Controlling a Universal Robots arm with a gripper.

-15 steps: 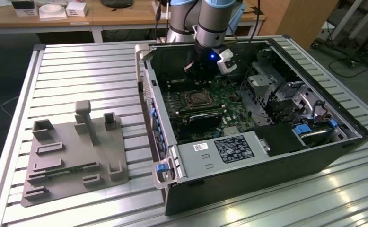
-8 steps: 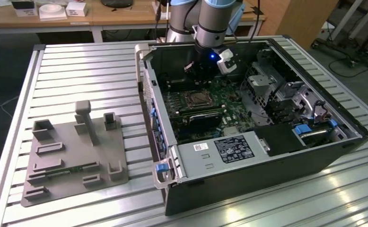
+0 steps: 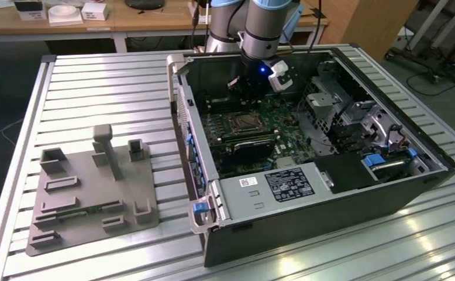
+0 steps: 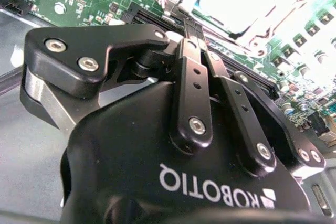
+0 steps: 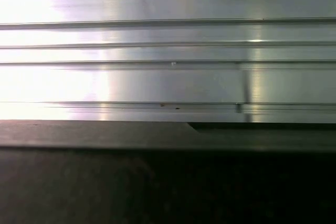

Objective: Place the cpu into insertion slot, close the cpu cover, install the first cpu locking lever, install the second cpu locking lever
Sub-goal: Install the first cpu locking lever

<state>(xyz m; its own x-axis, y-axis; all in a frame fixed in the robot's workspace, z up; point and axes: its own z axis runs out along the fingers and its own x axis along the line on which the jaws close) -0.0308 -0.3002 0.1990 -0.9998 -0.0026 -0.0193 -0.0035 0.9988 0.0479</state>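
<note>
An open computer case lies on the slatted aluminium table. On its green board sits the insertion slot, a square socket with a silvery rim. My gripper hangs inside the case, just beyond the slot toward the case's far wall and a little above the board. In the second wrist view the black fingers converge with nothing visible between them, and the gripper is shut just short of the slot's bright metal frame. Glare hides the cpu, the cpu cover's position and the locking levers.
A grey fixture plate with upright blocks lies on the table at the exterior view's left. A drive cage and a power supply crowd the case around the board. The first wrist view shows table slats over a dark case edge.
</note>
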